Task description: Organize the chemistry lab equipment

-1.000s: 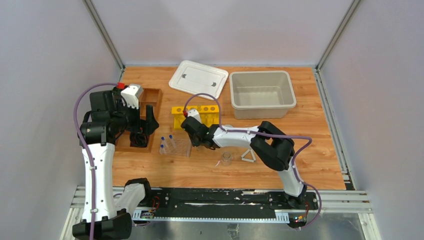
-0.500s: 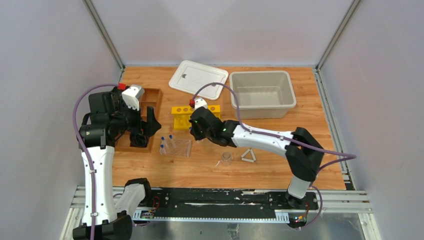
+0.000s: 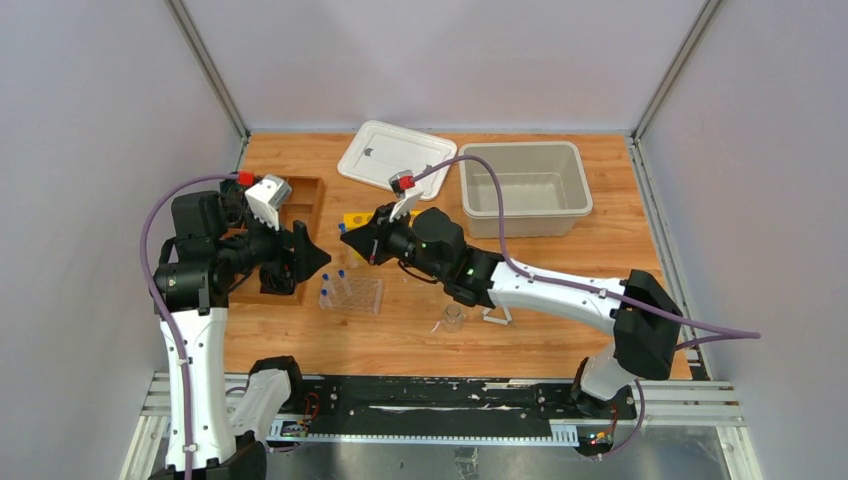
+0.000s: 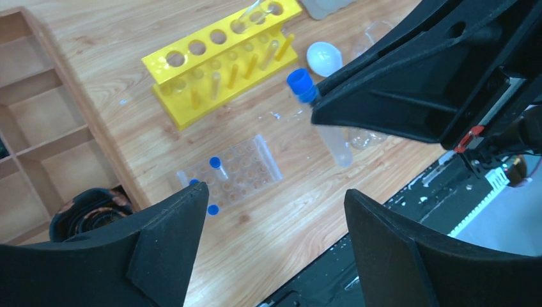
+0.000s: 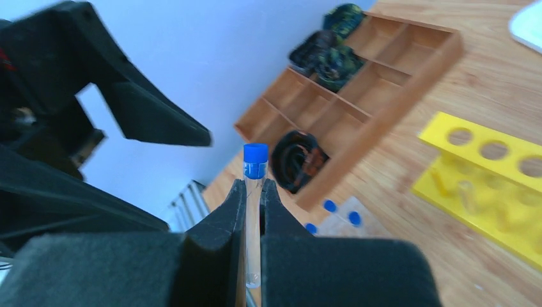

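Currently, item in hand: one blue-capped tube [image 5: 255,160], pinched between the closed fingers of the right gripper [image 5: 254,190], its cap standing clear beyond the fingertips.

Left gripper [image 4: 276,198]: fingers spread wide, holding nothing, the tube just beyond their tips and apart from them.

Clear rack [image 4: 240,169]: lies below the left fingers, a few spare tubes [image 4: 216,161] at its edge.

Step, by judgement – a mid-air handover of the tube from right to left. Next move calls for the left fingers to straddle the tube's bare body and close squarely before the right lets go.

Plain pale lilac-grey walls [image 3: 90,80] on 3 sides w/ silver metal corner posts [image 3: 205,65]; orange-brown wood-grain tabletop [image 3: 640,250]; even, soft light, faint shadows.
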